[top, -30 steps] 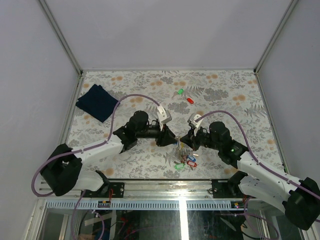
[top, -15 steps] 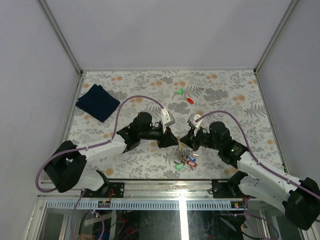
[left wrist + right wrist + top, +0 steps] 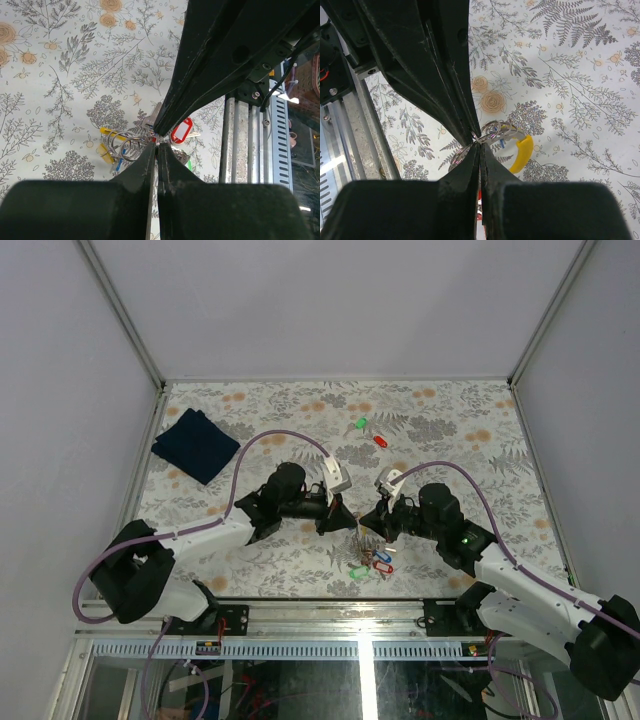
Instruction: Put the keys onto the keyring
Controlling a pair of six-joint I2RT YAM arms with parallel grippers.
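Both left end effector (image 3: pixel 155 146) and right end effector (image 3: pixel 479 146) pinch closed on the keyring (image 3: pixel 496 131).

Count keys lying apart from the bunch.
2: green key and red key, side by side toward the table's far side, well clear of the bunch. Others may be hidden.
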